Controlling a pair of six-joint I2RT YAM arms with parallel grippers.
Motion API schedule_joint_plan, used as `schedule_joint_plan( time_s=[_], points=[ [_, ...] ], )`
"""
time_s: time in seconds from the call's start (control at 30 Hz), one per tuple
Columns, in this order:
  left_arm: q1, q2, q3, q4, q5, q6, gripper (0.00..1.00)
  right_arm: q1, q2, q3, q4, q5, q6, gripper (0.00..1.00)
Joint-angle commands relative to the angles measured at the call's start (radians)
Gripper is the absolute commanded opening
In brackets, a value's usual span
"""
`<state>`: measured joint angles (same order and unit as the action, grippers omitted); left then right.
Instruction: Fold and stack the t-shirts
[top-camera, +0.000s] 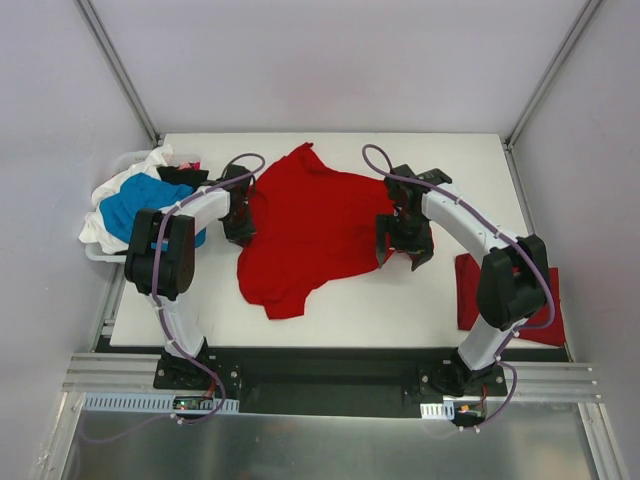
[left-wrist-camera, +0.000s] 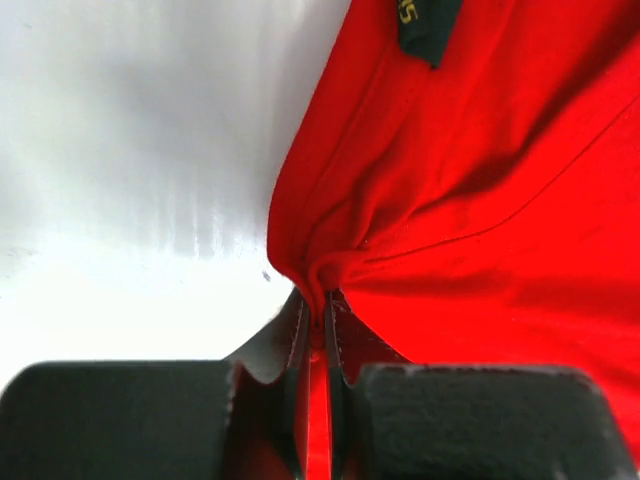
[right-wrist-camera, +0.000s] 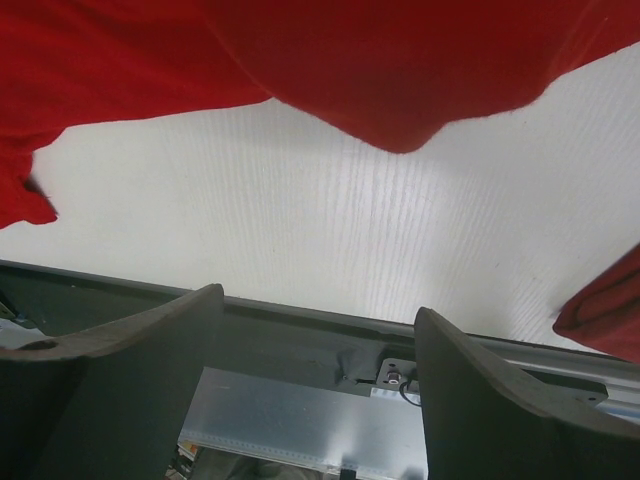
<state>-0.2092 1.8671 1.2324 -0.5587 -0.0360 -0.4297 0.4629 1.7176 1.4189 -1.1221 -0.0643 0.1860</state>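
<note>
In the top view, a red t-shirt (top-camera: 310, 230) is seen spread unfolded across the middle of the worktop (top-camera: 400, 310), with the left tool (top-camera: 238, 232) at its left edge and the right tool (top-camera: 403, 250) at its right edge. One folded red t-shirt (top-camera: 468, 290) is laid at the right side, and a heap of t-shirts (top-camera: 135, 205) in blue, white and black is left unsorted at the far left, so most of the task is judged to be undone. In the left wrist view, the left tool (left-wrist-camera: 318, 340) is shown clenched on a bunched edge of the red t-shirt (left-wrist-camera: 480, 200). In the right wrist view, the right tool (right-wrist-camera: 318, 310) is shown released, with nothing grasped, just off the hem of the red t-shirt (right-wrist-camera: 380, 60).
</note>
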Motion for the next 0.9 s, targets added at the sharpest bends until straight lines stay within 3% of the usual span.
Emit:
schedule_joint_plan(
  time_s=[0.0, 0.13, 0.37, 0.5, 0.67, 0.87],
  points=[
    [0.001, -0.029, 0.03, 0.036, -0.03, -0.007, 0.0, 0.006, -0.019, 0.011, -0.018, 0.008, -0.002, 0.81],
    [-0.009, -0.071, 0.125, -0.049, -0.064, 0.005, 0.0, 0.008, -0.004, 0.014, -0.004, 0.012, -0.006, 0.81],
    [-0.065, -0.126, 0.525, -0.289, -0.18, 0.039, 0.0, 0.034, 0.14, 0.115, 0.031, -0.009, -0.023, 0.82],
    [-0.084, -0.175, 0.503, -0.31, -0.186, 0.034, 0.0, 0.048, 0.233, 0.247, 0.033, -0.018, -0.04, 0.84],
    [-0.093, -0.223, 0.455, -0.329, -0.179, 0.049, 0.0, 0.031, 0.437, 0.558, -0.008, -0.026, -0.082, 0.84],
    [-0.139, -0.263, 0.452, -0.377, -0.14, 0.028, 0.0, -0.082, 0.554, 0.728, 0.013, -0.068, 0.001, 0.84]
  ],
)
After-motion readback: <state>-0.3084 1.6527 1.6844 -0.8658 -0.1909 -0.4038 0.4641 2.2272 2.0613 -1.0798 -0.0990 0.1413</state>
